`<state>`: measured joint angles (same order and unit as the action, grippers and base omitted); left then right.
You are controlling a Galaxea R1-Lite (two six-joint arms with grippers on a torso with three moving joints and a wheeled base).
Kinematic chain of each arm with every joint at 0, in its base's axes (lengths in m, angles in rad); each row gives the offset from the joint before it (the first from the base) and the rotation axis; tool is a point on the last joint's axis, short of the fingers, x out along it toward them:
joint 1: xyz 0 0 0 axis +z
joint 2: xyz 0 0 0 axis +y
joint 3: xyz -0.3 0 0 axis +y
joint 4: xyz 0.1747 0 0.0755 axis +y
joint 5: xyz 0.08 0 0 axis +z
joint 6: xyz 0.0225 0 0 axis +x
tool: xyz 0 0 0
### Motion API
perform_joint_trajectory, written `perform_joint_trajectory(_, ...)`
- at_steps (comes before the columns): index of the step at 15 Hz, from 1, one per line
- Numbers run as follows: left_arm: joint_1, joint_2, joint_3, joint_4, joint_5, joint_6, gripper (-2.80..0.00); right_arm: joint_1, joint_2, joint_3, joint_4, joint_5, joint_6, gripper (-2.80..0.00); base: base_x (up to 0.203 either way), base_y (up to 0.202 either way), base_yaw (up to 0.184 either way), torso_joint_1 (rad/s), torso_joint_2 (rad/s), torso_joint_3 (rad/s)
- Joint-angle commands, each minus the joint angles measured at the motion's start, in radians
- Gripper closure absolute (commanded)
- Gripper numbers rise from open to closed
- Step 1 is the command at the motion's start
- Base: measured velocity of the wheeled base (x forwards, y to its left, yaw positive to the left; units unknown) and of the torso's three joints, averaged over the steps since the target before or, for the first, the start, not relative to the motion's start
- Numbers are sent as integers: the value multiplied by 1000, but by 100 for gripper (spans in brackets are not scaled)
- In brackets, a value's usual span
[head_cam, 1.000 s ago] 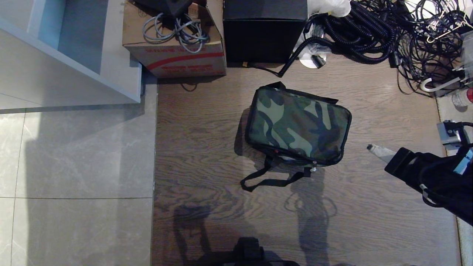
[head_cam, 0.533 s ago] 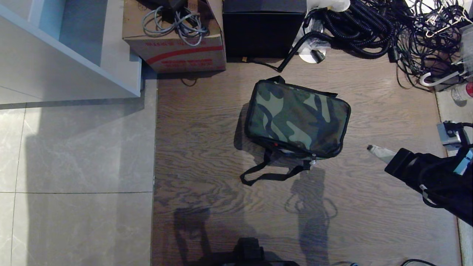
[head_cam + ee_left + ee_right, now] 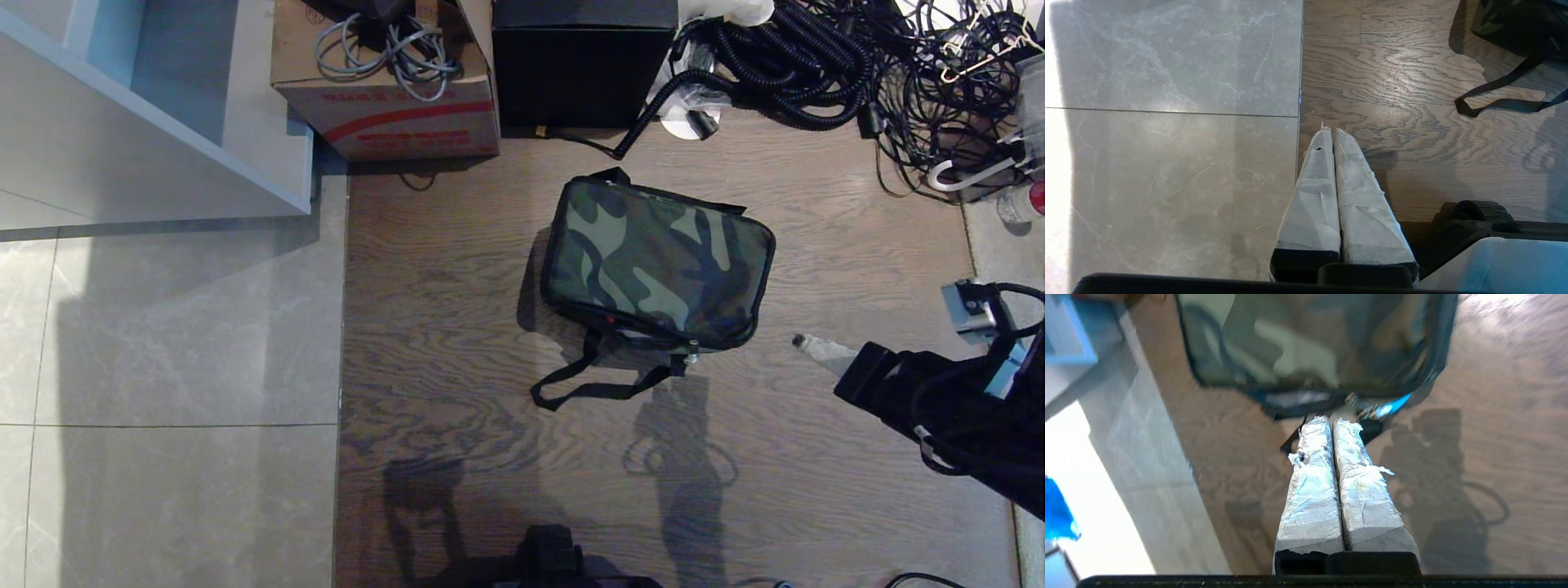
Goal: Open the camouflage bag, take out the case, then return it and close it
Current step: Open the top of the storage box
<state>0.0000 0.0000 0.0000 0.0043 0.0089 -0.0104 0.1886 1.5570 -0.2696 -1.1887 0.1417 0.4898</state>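
My right gripper [image 3: 804,343] moves slightly closer toward camouflage bag [image 3: 657,261], fingers pressed together, empty. Bag still zipped; opening not started. Left gripper [image 3: 1329,131] clenched, idle.

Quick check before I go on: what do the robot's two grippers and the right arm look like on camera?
Both the left gripper and right gripper have two long tapered fingers wrapped in crinkled whitish tape, frayed at the edges, on black bases. The right arm is black, with looped black cables, a light blue tag and a small grey box-shaped camera module.
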Motion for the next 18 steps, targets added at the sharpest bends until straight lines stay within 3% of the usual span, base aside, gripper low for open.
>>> perform_joint_trajectory(1,0,0,0,0,0,0,0,28,19,12,-1,0,2,0,0,0,0,0,0,0)
perform_joint_trajectory(4,0,0,0,1,0,0,0,50,122,16,-4,-9,-23,0,0,0,0,0,0,0)
perform_joint_trajectory(6,0,0,0,0,0,0,0,61,220,3,-27,-61,-71,0,0,0,0,0,0,0)
perform_joint_trajectory(9,0,0,0,0,0,0,0,118,366,-26,-164,-196,-87,0,0,0,0,0,0,0)
perform_joint_trajectory(11,0,0,0,0,0,0,0,134,403,-34,-285,-210,-92,0,0,0,0,0,0,0)
perform_joint_trajectory(13,0,0,0,0,0,0,0,137,434,-17,-311,-208,-96,0,0,0,0,0,0,0)
perform_joint_trajectory(14,0,0,0,0,0,0,0,137,441,1,-314,-206,-96,-280,0,0,0,0,0,0)
perform_joint_trajectory(18,0,0,0,0,0,0,0,148,508,15,-338,-214,-193,-280,0,0,0,0,0,0)
